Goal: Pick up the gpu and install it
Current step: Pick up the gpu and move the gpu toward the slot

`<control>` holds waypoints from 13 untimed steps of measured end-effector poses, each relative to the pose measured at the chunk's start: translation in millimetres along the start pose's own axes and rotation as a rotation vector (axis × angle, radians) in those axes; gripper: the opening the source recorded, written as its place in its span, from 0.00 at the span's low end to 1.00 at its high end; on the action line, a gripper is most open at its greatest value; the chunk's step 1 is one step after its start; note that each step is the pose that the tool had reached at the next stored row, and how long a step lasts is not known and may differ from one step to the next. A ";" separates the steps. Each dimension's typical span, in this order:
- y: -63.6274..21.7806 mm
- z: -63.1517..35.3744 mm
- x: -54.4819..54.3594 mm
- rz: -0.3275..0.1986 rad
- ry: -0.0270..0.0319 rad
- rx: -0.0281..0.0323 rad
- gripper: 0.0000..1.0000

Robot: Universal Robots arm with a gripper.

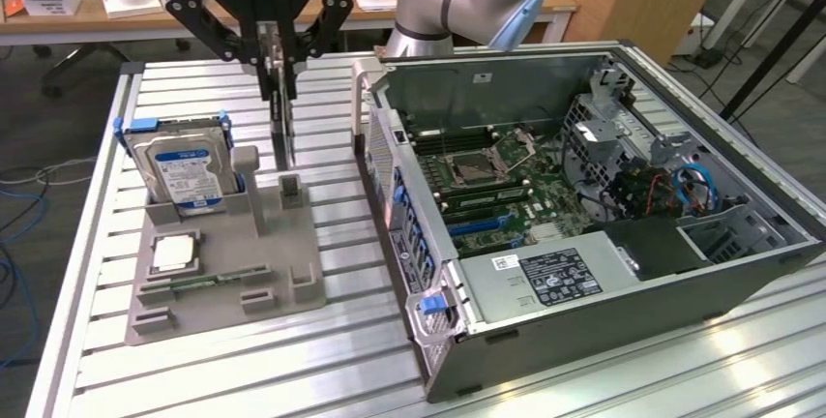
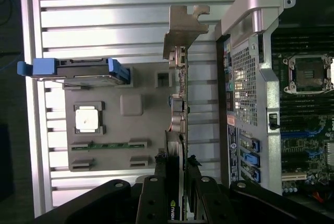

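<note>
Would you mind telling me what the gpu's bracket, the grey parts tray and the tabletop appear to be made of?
The bracket on the gpu: bare metal, probably steel, with a dull silver sheen. Grey parts tray: matte plastic by its look, possibly printed; no shine. Tabletop: slotted aluminium profiles, brushed, reflecting light.

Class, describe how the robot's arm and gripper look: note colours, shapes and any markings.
The arm is made of rounded silver-grey segments with light blue caps at the joints. The gripper is black, with white ROBOTIQ lettering across its body. Its two fingers are black jointed linkages, angular in outline, with round pins at the pivots.
</note>
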State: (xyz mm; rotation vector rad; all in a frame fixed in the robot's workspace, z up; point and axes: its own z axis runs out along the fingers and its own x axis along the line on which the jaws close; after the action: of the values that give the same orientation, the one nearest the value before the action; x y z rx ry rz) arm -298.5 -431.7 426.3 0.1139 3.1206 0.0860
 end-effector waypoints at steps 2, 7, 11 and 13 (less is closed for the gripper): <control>0.1 0.0 -0.9 0.000 0.0000 0.0000 0.26; 0.2 0.0 -3.2 0.000 0.0001 0.0001 0.26; 0.4 0.0 -5.2 0.000 0.0001 0.0001 0.26; 0.5 0.1 -6.3 0.000 0.0001 0.0001 0.26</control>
State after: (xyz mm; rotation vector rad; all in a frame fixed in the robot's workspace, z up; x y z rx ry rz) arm -292.1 -431.7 426.4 0.1137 3.1207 0.0858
